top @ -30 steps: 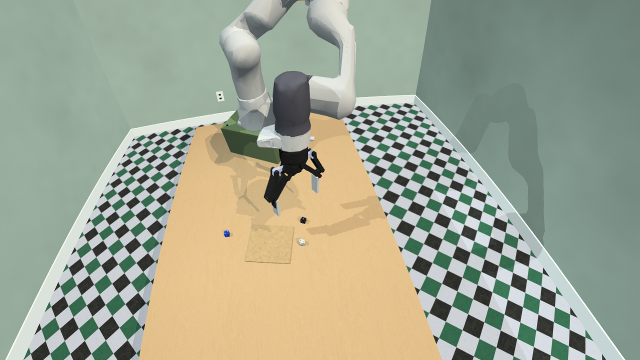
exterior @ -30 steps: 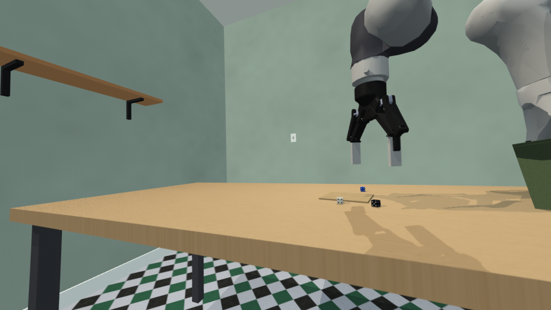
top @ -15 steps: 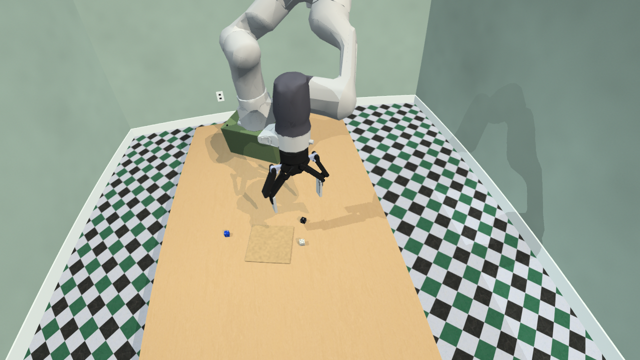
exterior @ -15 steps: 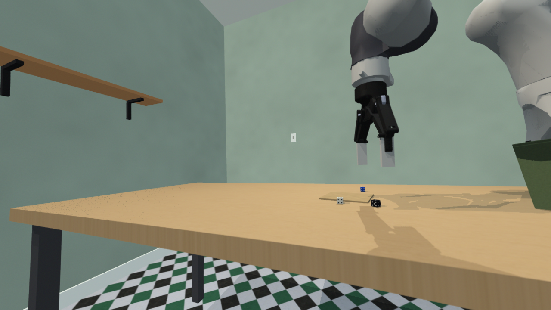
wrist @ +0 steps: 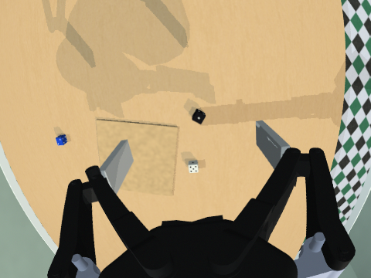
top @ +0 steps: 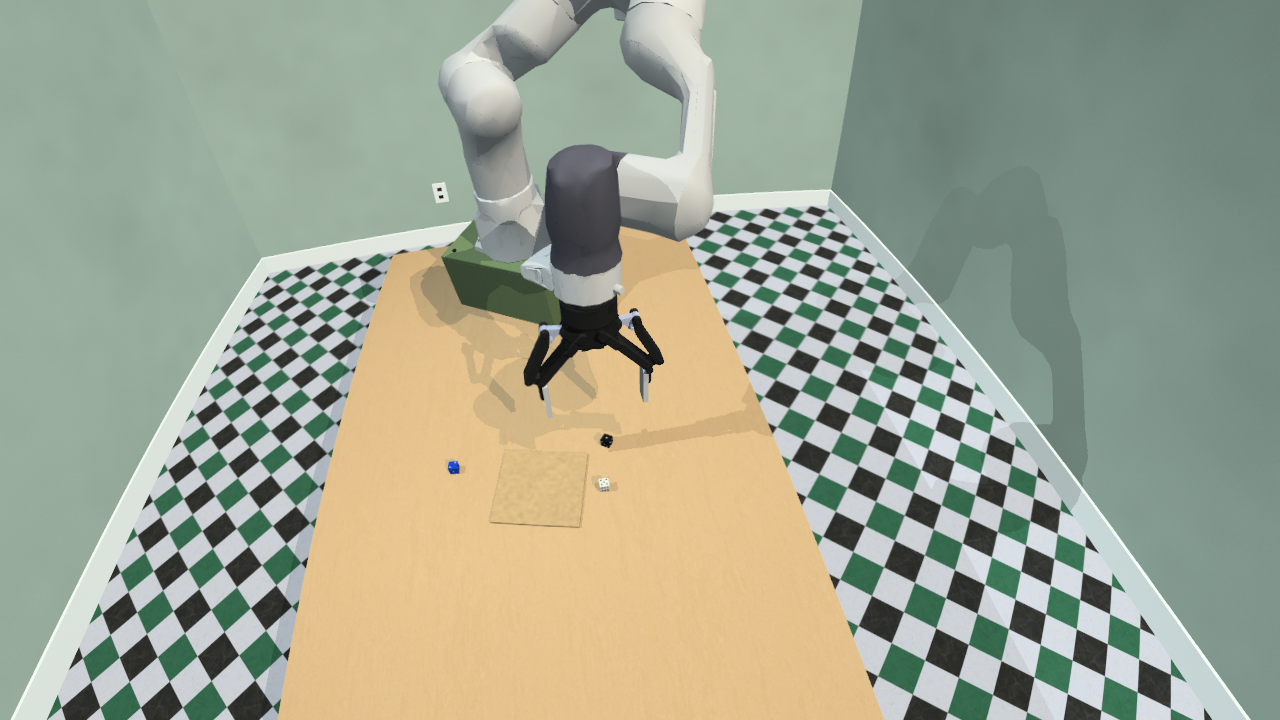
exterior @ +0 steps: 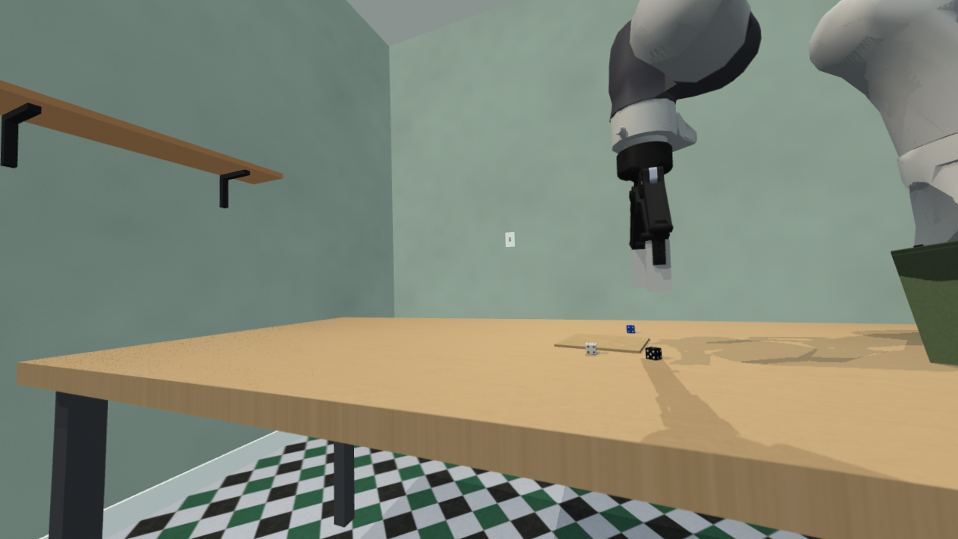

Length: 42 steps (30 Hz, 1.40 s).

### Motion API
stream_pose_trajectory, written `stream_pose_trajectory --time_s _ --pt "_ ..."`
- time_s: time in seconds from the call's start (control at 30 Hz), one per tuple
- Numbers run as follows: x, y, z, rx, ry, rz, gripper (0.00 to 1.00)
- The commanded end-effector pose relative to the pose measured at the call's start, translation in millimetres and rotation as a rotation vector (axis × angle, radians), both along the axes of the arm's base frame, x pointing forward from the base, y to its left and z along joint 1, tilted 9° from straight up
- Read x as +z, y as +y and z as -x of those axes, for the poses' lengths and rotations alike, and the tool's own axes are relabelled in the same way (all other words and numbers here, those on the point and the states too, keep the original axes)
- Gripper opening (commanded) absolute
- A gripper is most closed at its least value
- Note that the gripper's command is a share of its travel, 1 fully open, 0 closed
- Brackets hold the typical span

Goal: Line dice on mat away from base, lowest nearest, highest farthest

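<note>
Top view. Mat [top: 539, 488]: frame centre, on table [top: 447, 608]. One die [top: 453, 466]: left of mat, apart. Second die [top: 604, 483]: just beside mat's right edge. Third die [top: 605, 439]: above mat's upper-right corner. Gripper [top: 595, 402]: above them in frame, off the table.

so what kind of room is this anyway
Probably a small bare test room: sage-green walls, a green, black and white checkered floor, and a long light wooden table carrying the white robot arm.
</note>
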<state>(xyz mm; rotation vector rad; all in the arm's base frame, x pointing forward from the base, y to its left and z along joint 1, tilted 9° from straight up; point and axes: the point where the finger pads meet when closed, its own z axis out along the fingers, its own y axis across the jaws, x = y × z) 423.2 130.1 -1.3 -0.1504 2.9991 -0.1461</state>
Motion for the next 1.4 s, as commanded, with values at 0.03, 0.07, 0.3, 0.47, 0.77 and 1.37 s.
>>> stream_pose_trajectory --time_s 0.03,0.07,0.3,0.47,0.77,1.37 --pt "-0.6 3.4 0.7 -0.190 -0.010 -0.022 1.00" --pt "-0.7 3.5 0.7 -0.196 -0.010 -0.023 1.00" --pt "-1.1 4.7 0.6 -0.312 -0.020 -0.043 1.00" --pt "-1.4 5.6 0.5 -0.383 -0.026 -0.056 1.00" --pt "-1.7 7.2 0.3 -0.514 -0.037 -0.080 1.00" --pt "-1.8 8.9 0.0 -0.642 -0.046 -0.103 0.19"
